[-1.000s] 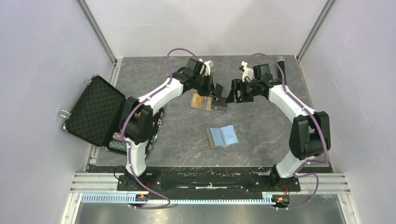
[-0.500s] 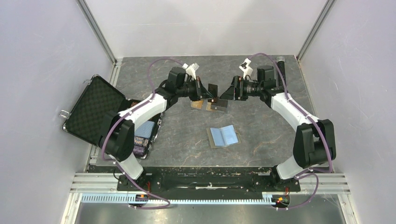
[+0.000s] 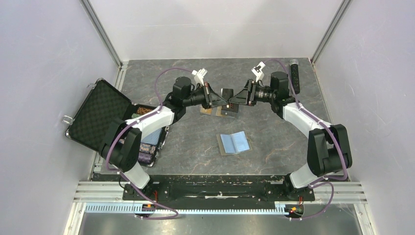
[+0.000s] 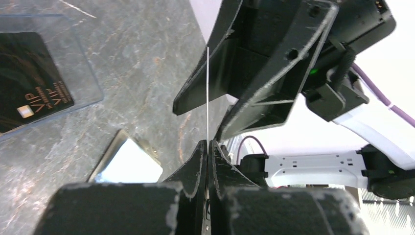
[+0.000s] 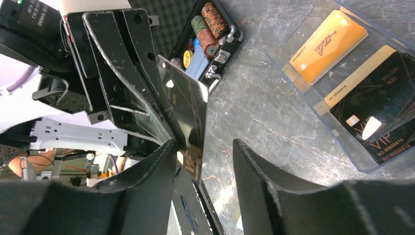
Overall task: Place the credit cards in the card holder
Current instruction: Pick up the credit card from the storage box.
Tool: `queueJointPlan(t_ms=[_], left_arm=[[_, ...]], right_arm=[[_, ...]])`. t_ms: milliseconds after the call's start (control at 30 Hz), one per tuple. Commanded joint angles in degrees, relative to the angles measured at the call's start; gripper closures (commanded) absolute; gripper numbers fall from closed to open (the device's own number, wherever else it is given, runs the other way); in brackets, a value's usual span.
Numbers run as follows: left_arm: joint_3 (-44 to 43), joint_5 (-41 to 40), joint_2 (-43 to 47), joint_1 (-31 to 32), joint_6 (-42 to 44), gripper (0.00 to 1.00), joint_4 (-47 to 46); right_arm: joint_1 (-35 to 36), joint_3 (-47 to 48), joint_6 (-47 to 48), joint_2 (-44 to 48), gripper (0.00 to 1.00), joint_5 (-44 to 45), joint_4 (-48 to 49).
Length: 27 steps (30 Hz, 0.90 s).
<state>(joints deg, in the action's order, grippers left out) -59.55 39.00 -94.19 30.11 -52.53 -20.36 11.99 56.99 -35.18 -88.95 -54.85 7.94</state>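
Dark, glossy, a thin credit card [image 5: 188,110] is pinched aloft by the shut left claw [image 4: 208,147], the half-open right claw [image 5: 203,152] straddling its free end, seemingly mid-handover: right must clamp before reaching the opened blue-lined card holder [image 3: 234,143] on the counter [image 3: 274,142].

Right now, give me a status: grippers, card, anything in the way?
Left gripper shut on card, held off the table. Right gripper open, jaws straddling that card. Card holder lies open on the near side, nothing on it.
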Motion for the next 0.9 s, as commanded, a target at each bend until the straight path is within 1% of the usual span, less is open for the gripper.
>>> queueJointPlan(t_ms=[0, 67, 167, 200, 233, 267, 367, 467, 633, 800, 867], left_arm=[[-0.28, 3.49, 1.58, 1.59, -3.88, 0.98, -7.01], [-0.61, 3.84, 1.26, 2.04, -3.98, 0.98, -7.06], [-0.01, 3.37, 1.16, 2.32, -4.41, 0.97, -7.32], [0.2, 3.23, 1.16, 2.32, -4.51, 0.95, -7.45], [0.5, 3.11, 1.27, 2.32, -4.51, 0.9, -7.34], [0.77, 2.72, 1.43, 2.32, -4.44, 0.83, -7.13], [1.27, 1.03, 2.26, 2.35, -3.04, 0.67, -4.24], [1.28, -0.41, 2.77, 2.33, -0.89, 0.6, 0.36], [2.41, -3.61, 3.65, 2.42, 2.47, 0.56, 9.04], [2.93, -8.28, 4.29, 3.58, 6.74, 0.55, 19.65], [2.24, -10.29, 3.96, 4.86, 9.28, 0.54, 24.57]], right_arm=[[-0.18, -1.56, -6.39, 0.05, 0.55, -2.71, 10.44], [-0.12, -2.17, -8.06, -0.05, 0.62, -3.02, 12.62], [-0.13, -3.6, -11.09, 0.37, 0.8, -3.77, 17.27], [-0.15, -3.93, -11.59, 0.55, 0.86, -3.77, 17.95], [-0.13, -4.35, -11.79, 0.76, 0.94, -3.77, 18.38], [-0.13, -4.73, -11.84, 0.83, 0.99, -3.77, 18.64], [-0.13, -6.03, -11.29, 1.21, 1.0, -3.49, 18.52], [-0.14, -7.06, -8.93, 1.6, 1.0, -2.67, 15.4], [-0.13, -7.58, -0.98, 1.91, 1.0, -0.7, 4.35], [-0.12, -7.8, 8.36, 2.62, 1.0, 4.3, -9.47], [-0.08, -8.91, 10.34, 3.17, 1.0, 5.42, -12.17]])
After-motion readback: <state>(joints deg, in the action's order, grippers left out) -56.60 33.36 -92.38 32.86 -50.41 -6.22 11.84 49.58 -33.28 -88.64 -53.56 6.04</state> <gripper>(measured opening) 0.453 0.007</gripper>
